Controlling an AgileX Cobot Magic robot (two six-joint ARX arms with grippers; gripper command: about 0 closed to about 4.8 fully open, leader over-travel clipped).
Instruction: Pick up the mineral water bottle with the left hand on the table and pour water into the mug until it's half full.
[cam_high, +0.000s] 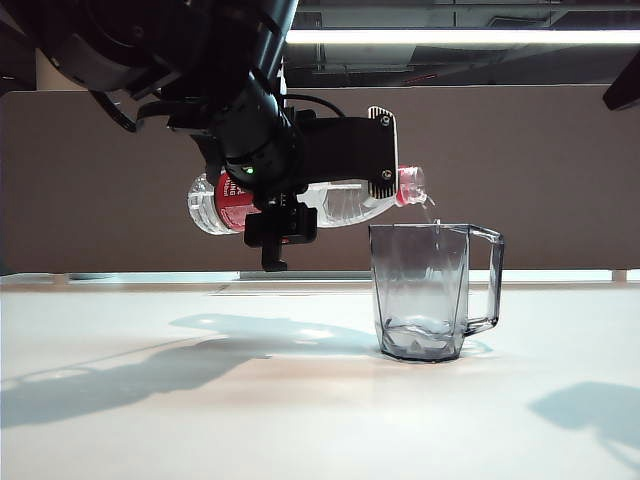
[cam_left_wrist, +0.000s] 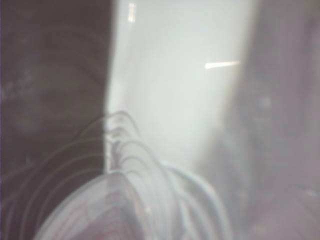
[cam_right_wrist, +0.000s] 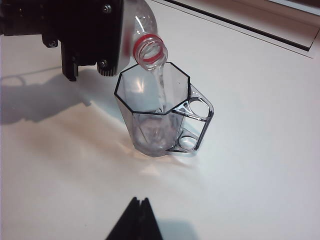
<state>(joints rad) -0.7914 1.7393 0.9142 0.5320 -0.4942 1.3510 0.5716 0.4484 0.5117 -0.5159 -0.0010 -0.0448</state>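
The mineral water bottle (cam_high: 340, 203) (cam_high: 345, 185) lies almost level in the air, red neck ring over the mug's rim, with my left gripper shut on its body. A thin stream of water (cam_right_wrist: 161, 90) runs from the bottle's mouth (cam_right_wrist: 150, 50) into the mug (cam_right_wrist: 155, 117). The smoky faceted mug (cam_high: 425, 290) stands upright on the white table (cam_high: 300, 420) with a little water at its bottom and its handle pointing right. The left wrist view shows the blurred ribbed bottle (cam_left_wrist: 130, 200) up close, with the white table and the brown panel beyond it. My right gripper (cam_right_wrist: 139, 201) is shut and empty, on the near side of the mug.
A brown wall panel (cam_high: 520, 160) runs behind the table's far edge (cam_high: 150, 278). A dark part of the right arm (cam_high: 625, 85) shows at the top right of the exterior view. The left arm's shadow (cam_high: 120, 375) falls on the table left of the mug.
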